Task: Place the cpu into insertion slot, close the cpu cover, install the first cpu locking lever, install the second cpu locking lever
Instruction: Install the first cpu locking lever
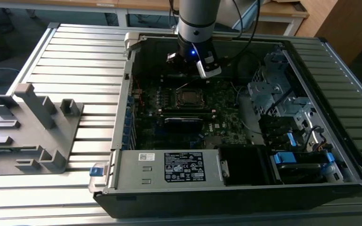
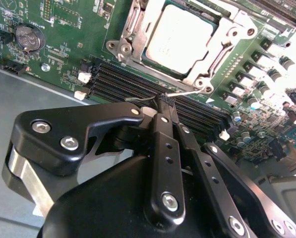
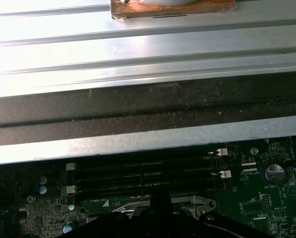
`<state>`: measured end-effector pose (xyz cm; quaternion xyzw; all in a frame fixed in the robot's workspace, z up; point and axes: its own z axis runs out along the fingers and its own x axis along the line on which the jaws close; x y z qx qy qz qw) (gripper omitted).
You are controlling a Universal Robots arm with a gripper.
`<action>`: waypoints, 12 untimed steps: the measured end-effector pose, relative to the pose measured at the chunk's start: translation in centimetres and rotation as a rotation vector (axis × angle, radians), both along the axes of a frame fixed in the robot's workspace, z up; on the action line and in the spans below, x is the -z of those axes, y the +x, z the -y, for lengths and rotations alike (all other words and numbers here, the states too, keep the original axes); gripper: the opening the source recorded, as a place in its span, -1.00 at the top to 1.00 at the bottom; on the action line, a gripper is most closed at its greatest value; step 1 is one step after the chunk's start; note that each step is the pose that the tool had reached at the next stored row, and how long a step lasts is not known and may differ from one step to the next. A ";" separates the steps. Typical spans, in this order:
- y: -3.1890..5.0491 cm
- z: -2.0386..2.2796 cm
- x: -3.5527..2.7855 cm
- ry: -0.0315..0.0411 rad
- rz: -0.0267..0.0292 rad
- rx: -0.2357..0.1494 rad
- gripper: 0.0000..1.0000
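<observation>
Closest, the gripper [image 2: 163, 100] shows its black links running to fingertips pressed together, their tip right at one thin wire locking lever [image 2: 183, 92]; whether they pinch it I cannot tell. That lever's long axis slants away from the socket's edge, at an angle to the four black memory slots [image 2: 123, 84] just beside it. One cpu [image 2: 180, 37] lies flat in the socket, metal top up. It is square, with no long axis. One cpu cover [image 2: 219, 47] is folded down around it. In the exterior view the socket sits mid-motherboard [image 1: 225, 120] inside the open computer case [image 1: 121, 127], with the arm [image 1: 197, 23] over its far side.
</observation>
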<state>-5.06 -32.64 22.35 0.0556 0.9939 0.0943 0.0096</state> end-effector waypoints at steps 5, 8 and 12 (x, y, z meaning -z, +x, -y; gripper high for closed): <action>0.37 0.01 0.12 -0.0001 -0.0001 0.000 0.79; 0.42 0.01 0.13 -0.0001 -0.0001 0.000 0.79; 0.45 -0.02 0.15 0.0002 0.0002 0.000 0.79</action>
